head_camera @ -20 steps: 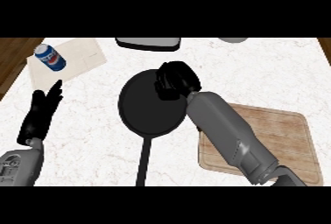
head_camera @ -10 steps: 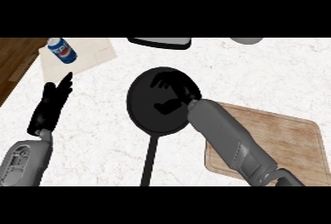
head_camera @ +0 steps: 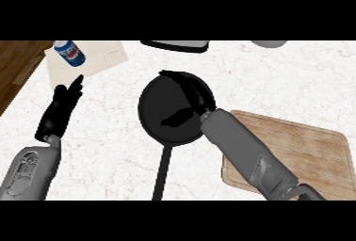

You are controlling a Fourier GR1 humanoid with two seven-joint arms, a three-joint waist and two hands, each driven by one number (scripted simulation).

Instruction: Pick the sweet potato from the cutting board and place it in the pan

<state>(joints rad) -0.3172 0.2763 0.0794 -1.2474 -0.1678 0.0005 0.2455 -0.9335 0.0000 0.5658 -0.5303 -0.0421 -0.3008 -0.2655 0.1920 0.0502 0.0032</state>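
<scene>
The right hand (head_camera: 192, 95) is hovering over the pan (head_camera: 153, 104) mid-counter, and I can't make out its grasp. Best be releasing low and centrally, while the left hand (head_camera: 59, 110) is resting slack-fingered.

Right hand (head_camera: 197, 96) over pan (head_camera: 156, 106), cutting board (head_camera: 306, 150) beside, left hand (head_camera: 59, 110) resting

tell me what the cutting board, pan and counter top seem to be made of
The cutting board looks like wood: matte, pale brown with grain streaks. The pan is probably dark metal, maybe coated: uniformly black and dull. The counter top looks like marble or similar stone: white with faint veins.
</scene>
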